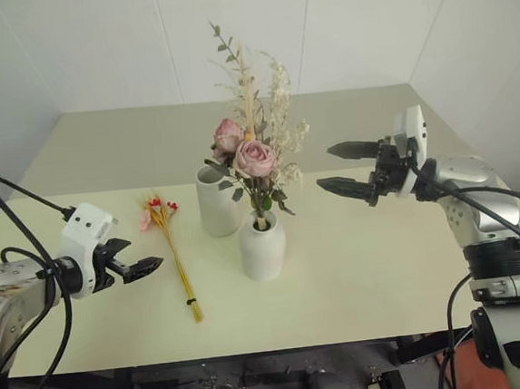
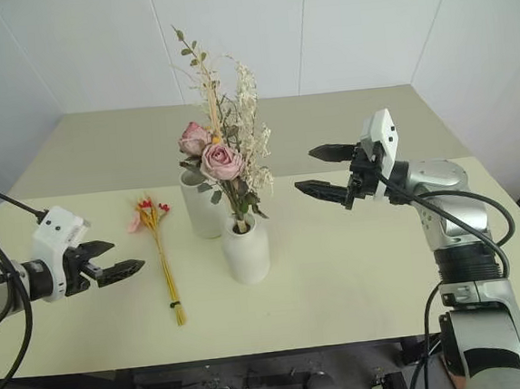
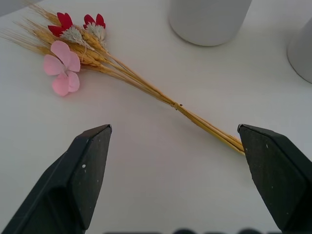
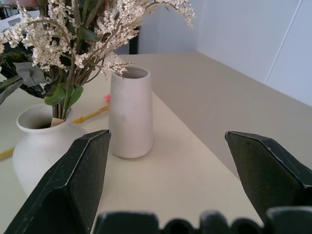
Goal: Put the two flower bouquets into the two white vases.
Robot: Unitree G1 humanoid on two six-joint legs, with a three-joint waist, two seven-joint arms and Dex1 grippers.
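The bushy bouquet of pink roses (image 1: 255, 158), grey-green leaves and cream sprigs stands upright in the shorter round-shouldered white vase (image 1: 263, 246) at the table's middle. Just behind it to the left stands the taller tapered white vase (image 1: 217, 203), with nothing in it. The thin bouquet of yellow stalks with small red-pink blooms (image 1: 172, 248) lies flat on the table, left of both vases. My left gripper (image 1: 137, 265) is open, low over the table just left of those stalks (image 3: 161, 95). My right gripper (image 1: 349, 168) is open in the air, right of the roses.
The pale table (image 1: 376, 275) runs back to white walls, and its front edge lies close to me. Bare tabletop spreads right of the vases and behind them.
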